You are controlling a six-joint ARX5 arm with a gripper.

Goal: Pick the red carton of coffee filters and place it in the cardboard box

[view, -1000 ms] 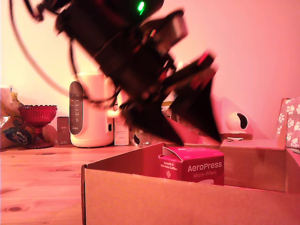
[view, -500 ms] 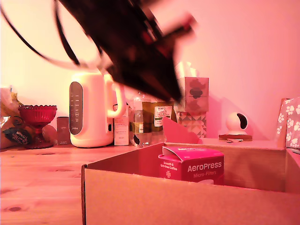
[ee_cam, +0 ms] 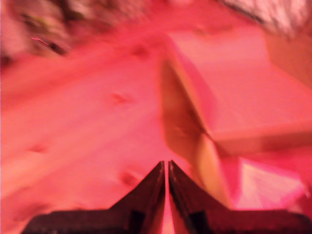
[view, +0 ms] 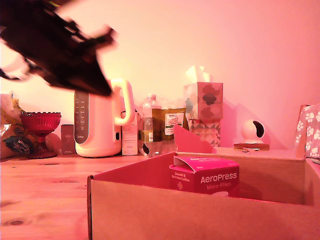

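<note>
The red carton of coffee filters (view: pixel 205 175) stands inside the cardboard box (view: pixel 200 215), near its middle, with the white AeroPress lettering facing the exterior camera. My gripper (view: pixel 102 90) is a dark blur high at the exterior view's left, in front of the kettle and well away from the box. In the wrist view the gripper (ee_cam: pixel 168 165) is shut, its fingers nearly touching with nothing between them. Below it are the wooden table (ee_cam: pixel 73 122) and a blurred corner of the cardboard box (ee_cam: pixel 185 117). The carton is partly visible, blurred, at the lower right in the wrist view.
Along the back of the wooden table (view: pixel 45 195) stand a red glass goblet (view: pixel 40 125), a white kettle (view: pixel 97 125), a bottle (view: pixel 150 125), a tall patterned tissue box (view: pixel 204 105) and a small white camera (view: pixel 252 131). A paw-print item (view: pixel 311 130) is at the right edge.
The arm has swung up and to the exterior view's left, away from above the box. Its fingers, apart a second ago, are now together. The carton has stayed in the box.
</note>
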